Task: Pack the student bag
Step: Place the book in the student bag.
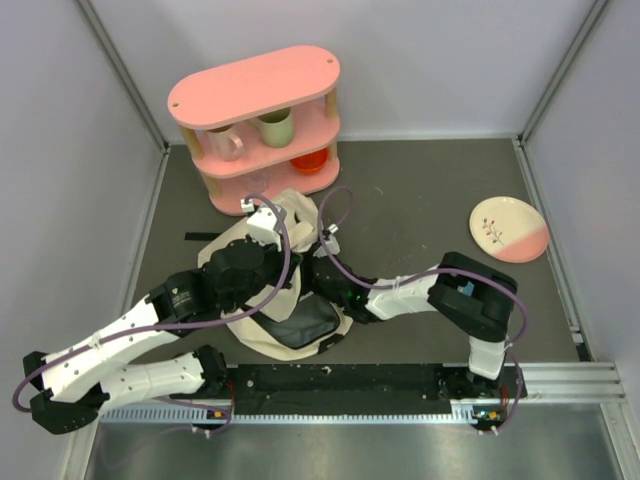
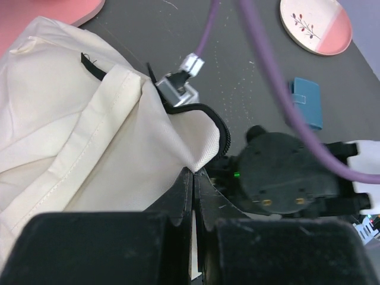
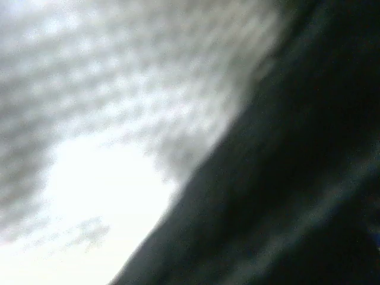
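The student bag [image 1: 300, 215] lies slumped on the worktop [image 1: 420, 190] before the pink shelf [image 1: 255, 90]. The left fingers [image 2: 189, 189] are clenched on its cream edge (fabric shows between them); the right fingers seem buried inside it, grip unreadable

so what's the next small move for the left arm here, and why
Probably raise the left gripper slightly to hold the mouth wider. Its jaws are shut on the student bag at the cream edge beside the zipper, and the right arm sits right at that edge, its wrist view filled with blurred fabric.
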Available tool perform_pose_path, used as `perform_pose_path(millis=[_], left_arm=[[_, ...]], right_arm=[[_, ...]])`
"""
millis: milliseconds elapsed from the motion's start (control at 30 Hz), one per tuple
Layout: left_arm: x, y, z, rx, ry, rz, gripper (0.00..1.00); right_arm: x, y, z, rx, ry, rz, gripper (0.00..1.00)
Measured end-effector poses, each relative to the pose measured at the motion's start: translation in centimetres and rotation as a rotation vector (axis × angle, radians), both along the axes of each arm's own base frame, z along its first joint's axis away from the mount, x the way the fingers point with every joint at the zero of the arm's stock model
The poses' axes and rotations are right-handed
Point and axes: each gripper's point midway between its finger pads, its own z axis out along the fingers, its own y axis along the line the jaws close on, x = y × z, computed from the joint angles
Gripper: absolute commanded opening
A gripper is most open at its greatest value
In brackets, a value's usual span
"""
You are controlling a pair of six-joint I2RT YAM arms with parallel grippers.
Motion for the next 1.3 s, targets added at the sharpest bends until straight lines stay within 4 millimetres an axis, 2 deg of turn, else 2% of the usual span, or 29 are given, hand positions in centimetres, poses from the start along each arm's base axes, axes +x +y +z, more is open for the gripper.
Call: perform_pose_path(millis=[33, 100, 133, 200, 300, 400, 467, 500, 533, 767, 867, 1000, 1167, 1300], left_arm=[[0.0, -0.1, 0.0, -0.004, 0.0, -0.001, 0.0], [0.0, 0.0, -0.1, 0.0, 0.002, 0.002, 0.0], [0.0, 0.0, -0.3, 0.004, 0.005, 0.002, 0.0], [0.0, 0.1, -0.5, 0.011, 0.011, 0.003, 0.0], [-0.1, 0.3, -0.9, 0.012, 0.014, 0.007, 0.0], [-0.3, 0.6, -0.8, 0.003, 0.012, 0.008, 0.0], [-0.3, 0.6, -0.6, -0.004, 0.009, 0.009, 0.0], [-0.3, 0.6, -0.6, -0.006, 0.008, 0.01, 0.0], [-0.3, 0.7, -0.6, -0.006, 0.007, 0.012, 0.0], [-0.3, 0.7, -0.6, -0.005, 0.008, 0.013, 0.0], [-0.3, 0.6, -0.6, -0.011, 0.011, 0.015, 0.0], [-0.4, 0.3, -0.7, -0.027, 0.02, 0.006, 0.0], [-0.8, -0.5, -2.9, -0.019, 0.064, -0.02, 0.0], [-1.3, -2.1, -4.3, -0.041, 0.099, -0.074, 0.0]], right_arm=[[0.5, 0.6, -0.4, -0.006, 0.004, -0.006, 0.07], [0.9, 1.2, -1.7, -0.016, 0.008, -0.016, 0.12], [1.0, 1.2, -2.5, -0.022, 0.012, -0.019, 0.21], [1.1, 1.0, -4.1, -0.039, 0.023, -0.025, 0.33], [0.8, 0.1, -5.2, -0.047, 0.028, -0.025, 0.51], [0.3, -0.8, -4.4, -0.027, 0.0, -0.015, 0.63], [-0.3, -2.0, -3.9, -0.042, -0.019, -0.006, 0.67], [-0.5, -2.5, -3.7, -0.049, -0.029, -0.004, 0.78], [-0.8, -3.2, -3.6, -0.063, -0.038, -0.001, 0.8], [-3.2, -7.1, -2.2, -0.107, -0.077, 0.037, 0.81], [-5.2, -8.9, -2.1, -0.129, -0.09, 0.069, 0.8], [-7.9, -12.6, -1.7, -0.165, -0.111, 0.09, 0.81], [-8.4, -17.6, 0.1, -0.2, -0.163, 0.019, 0.87], [-7.8, -21.2, 1.9, -0.225, -0.246, -0.067, 0.91]])
